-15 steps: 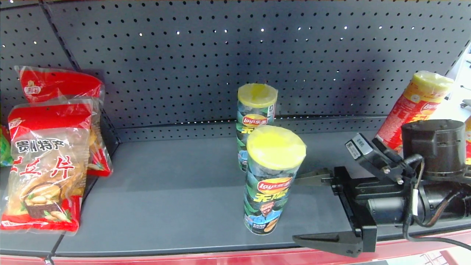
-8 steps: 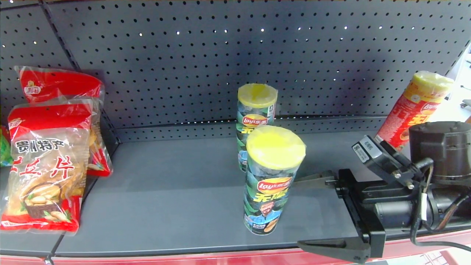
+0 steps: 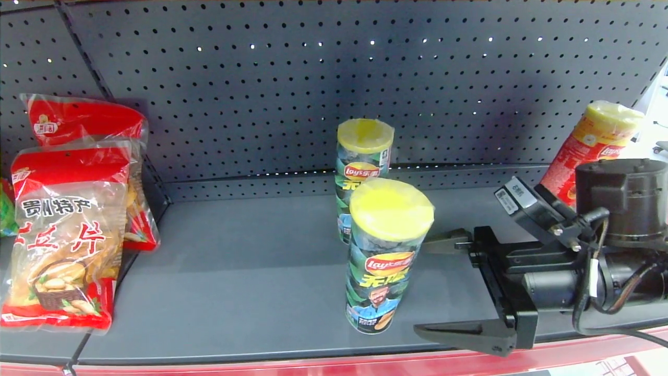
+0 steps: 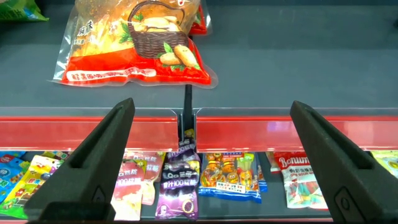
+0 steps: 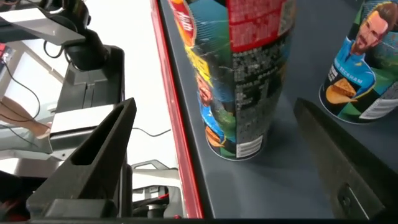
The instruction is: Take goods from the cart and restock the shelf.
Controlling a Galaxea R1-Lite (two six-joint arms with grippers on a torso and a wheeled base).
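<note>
front crisp can (image 3: 386, 261) stands upright near the shelf (image 3: 235, 277) edge
right end effector (image 3: 421, 288) spread wide just beside it, gripping nothing; the can sits directly before a second can (image 3: 364, 151), likely to form a neat row.

Red can (image 3: 595, 138) partly behind right arm (image 3: 618, 209)

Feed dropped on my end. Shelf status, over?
Right claw open, beside front can, not gripping. Left claw open, facing the shelf. Front can upright, second can behind it.

Red snack bags (image 3: 65, 235), far L
</note>
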